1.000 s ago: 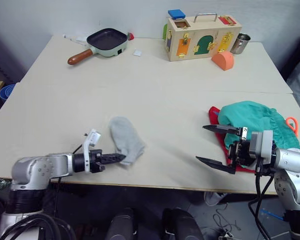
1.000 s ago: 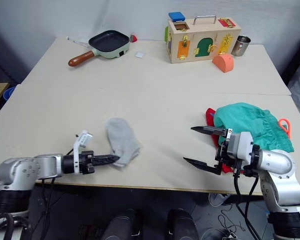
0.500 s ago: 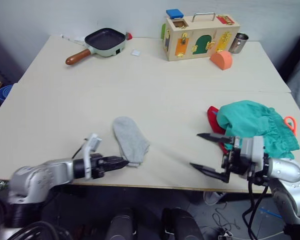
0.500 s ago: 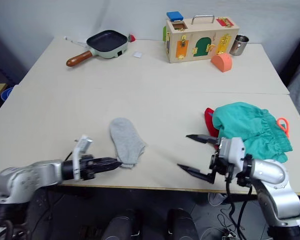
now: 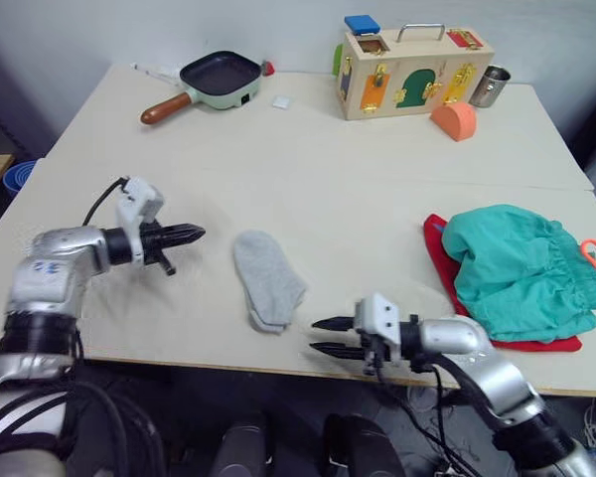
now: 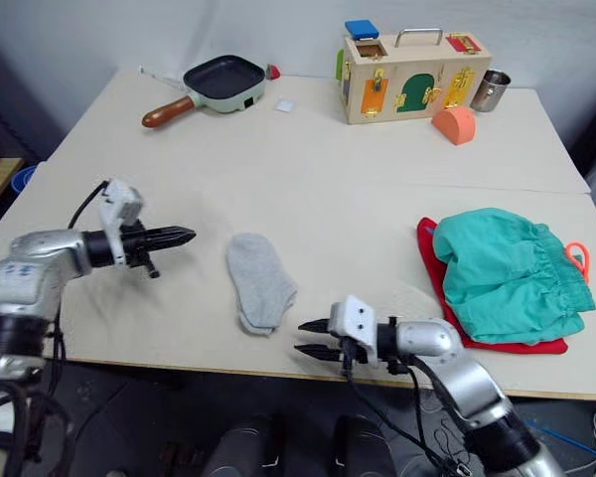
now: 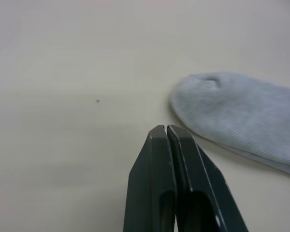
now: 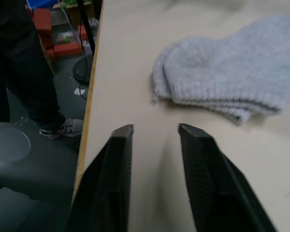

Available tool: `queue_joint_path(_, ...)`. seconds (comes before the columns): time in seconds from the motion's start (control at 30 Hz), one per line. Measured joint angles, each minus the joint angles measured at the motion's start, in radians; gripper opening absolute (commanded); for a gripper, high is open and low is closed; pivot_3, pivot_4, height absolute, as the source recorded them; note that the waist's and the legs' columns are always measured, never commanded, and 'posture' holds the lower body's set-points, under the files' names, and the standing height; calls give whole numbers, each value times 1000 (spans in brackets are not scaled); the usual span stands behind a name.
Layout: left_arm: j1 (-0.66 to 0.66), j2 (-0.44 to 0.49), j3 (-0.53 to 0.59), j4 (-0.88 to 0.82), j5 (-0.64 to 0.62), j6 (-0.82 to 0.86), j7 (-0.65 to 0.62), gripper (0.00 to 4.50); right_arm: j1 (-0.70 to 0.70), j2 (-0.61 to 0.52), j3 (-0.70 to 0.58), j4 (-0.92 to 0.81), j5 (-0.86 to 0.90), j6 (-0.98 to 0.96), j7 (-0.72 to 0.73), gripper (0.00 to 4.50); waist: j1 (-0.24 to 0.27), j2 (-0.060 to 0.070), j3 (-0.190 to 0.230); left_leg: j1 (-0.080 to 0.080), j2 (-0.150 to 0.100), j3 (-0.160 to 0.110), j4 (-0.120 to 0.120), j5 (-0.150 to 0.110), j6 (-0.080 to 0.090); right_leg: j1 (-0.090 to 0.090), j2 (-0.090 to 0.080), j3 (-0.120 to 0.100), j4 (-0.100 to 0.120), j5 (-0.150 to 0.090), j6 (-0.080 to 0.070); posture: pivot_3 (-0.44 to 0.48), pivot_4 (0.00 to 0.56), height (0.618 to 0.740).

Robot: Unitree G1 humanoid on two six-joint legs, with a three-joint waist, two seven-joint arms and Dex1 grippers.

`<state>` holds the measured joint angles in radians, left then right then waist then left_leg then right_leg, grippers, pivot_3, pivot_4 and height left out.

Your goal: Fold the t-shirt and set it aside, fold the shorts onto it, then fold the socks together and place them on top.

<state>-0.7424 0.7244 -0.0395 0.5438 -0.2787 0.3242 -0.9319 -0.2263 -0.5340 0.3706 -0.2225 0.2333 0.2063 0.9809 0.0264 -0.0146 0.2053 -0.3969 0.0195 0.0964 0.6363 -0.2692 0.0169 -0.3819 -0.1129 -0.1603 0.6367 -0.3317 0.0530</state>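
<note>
Two flat ribbed grey socks (image 5: 268, 291)

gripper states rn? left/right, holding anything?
Left gripper: closed, empty, apart from the socks.
Right gripper: open, empty, aimed at the socks.

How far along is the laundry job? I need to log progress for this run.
Mostly done: the shorts lie folded on the t-shirt at the table's right. The socks lie stacked together mid-table. The left end effector is shut and empty, clear of the socks; the right end effector is open beside them. Left: putting the socks on top of the shorts.
</note>
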Motion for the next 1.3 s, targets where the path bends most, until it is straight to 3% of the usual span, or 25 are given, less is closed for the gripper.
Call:
queue_joint_path(0.03, -48, -28, -24, 75, 43, -54, 14, 0, -19, 19, 26, 27, -22, -17, 2, 47, -1, -1, 0, -4, 0, 0, 3, 0, 0, -2, 1, -1, 0, 0, 1, 0, 150, 740)
queue_joint_path(0.1, -132, -79, -65, 212, 119, -159, 34, 0, -48, 54, 56, 67, -54, -45, 3, 47, -6, -2, 0, -13, 0, 1, 10, -1, 1, -10, 1, 0, 5, 1, 2, 0, 150, 740)
queue_joint_path(0.33, -289, -179, -98, 540, 255, -335, 81, 0, -127, 122, 71, 135, -85, 6, 8, 47, -23, -5, 1, -10, -1, 2, 14, 3, 5, -9, -2, 3, 7, 3, 7, 0, 150, 740)
queue_joint_path(0.67, -321, -225, -57, 625, 282, -375, -11, 0, -162, 159, 90, 107, -76, 161, -8, 47, -27, -7, 0, -9, -1, 1, 15, 4, 4, -9, -3, 3, 11, 3, 7, 0, 150, 740)
queue_joint_path(0.93, -183, -187, -17, 433, 240, -316, -144, 0, -242, 137, -56, 200, -75, 180, -85, 47, -33, -7, 0, -9, -1, 1, 16, 4, 4, -9, -3, 3, 16, 3, 6, 0, 150, 740)
queue_joint_path(1.3, 181, -103, 81, -151, 120, -3, -98, 0, -348, 54, -128, 407, -69, 76, 27, 47, -55, -6, 0, -8, 0, 1, 15, 4, 4, -9, -3, 4, 17, 3, 6, 0, 150, 740)
